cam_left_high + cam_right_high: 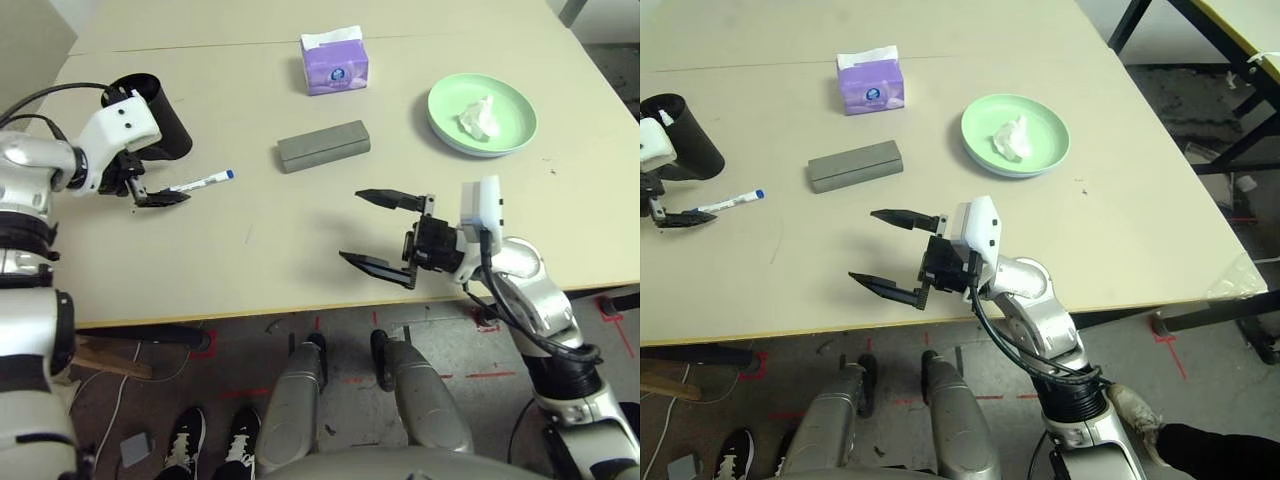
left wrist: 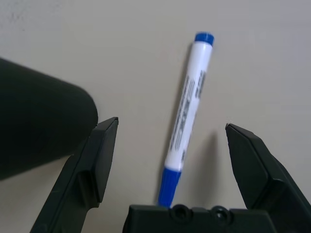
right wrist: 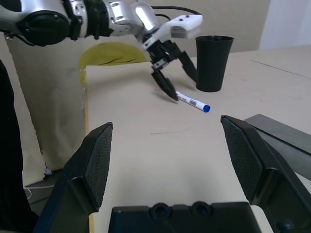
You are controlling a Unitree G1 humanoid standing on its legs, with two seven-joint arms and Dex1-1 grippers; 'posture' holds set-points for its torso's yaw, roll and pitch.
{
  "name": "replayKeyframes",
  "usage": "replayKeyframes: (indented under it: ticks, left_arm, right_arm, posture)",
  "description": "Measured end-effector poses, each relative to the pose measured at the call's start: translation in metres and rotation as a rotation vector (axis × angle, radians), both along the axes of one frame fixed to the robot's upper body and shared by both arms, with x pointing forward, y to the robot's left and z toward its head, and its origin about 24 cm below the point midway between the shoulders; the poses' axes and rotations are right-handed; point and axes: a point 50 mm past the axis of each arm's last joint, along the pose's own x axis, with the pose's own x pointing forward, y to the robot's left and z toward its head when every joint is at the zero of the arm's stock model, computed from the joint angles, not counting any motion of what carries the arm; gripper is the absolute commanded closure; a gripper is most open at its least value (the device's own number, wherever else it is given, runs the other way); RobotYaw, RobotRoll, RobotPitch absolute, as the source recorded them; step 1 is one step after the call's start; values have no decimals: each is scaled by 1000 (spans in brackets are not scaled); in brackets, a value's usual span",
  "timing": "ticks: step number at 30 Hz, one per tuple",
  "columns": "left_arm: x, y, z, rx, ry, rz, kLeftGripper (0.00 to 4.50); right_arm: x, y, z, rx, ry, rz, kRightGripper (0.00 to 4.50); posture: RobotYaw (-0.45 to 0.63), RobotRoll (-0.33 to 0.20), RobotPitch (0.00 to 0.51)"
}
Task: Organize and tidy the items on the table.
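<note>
A white marker with a blue cap [image 1: 200,182] lies at the left of the table [image 1: 250,240]. My left gripper [image 1: 165,199] stands open over its near end, and the marker [image 2: 187,107] lies between the spread fingers without being clamped. The black cup [image 1: 160,115] stands upright just behind that gripper. A grey glasses case [image 1: 323,146] lies mid-table, with the purple tissue box [image 1: 334,62] behind it. On the green plate [image 1: 510,100] at the right sits a crumpled white tissue [image 1: 478,117]. My right gripper [image 1: 352,225] hovers open and empty near the front edge.
The table's front edge [image 1: 300,305] runs just under my right gripper. A thin seam [image 1: 200,48] crosses the tabletop behind the tissue box. A person's shoes [image 1: 210,435] show on the floor below the table at the left.
</note>
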Motion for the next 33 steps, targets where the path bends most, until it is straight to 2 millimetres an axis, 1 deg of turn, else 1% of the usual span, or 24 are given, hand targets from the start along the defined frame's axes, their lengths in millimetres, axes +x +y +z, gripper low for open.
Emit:
replayKeyframes:
  ticks: [9,15,23,33]
  left_arm:
    - [11,-15,-5,-27,-52,-20,22]
    - [12,-16,-7,-27,-50,-13,22]
    - [10,-14,-14,-55,48,14,22]
    - [16,-20,-7,0,137,24,22]
  right_arm:
    - [-2,3,0,-12,10,11,0]
    - [-3,4,3,-13,6,11,0]
    - [-3,4,6,-10,3,6,0]
    - [-4,5,9,-2,1,-6,0]
  posture:
    - [-210,0,270]
    - [-218,0,270]
    - [-223,0,273]
    - [-252,0,276]
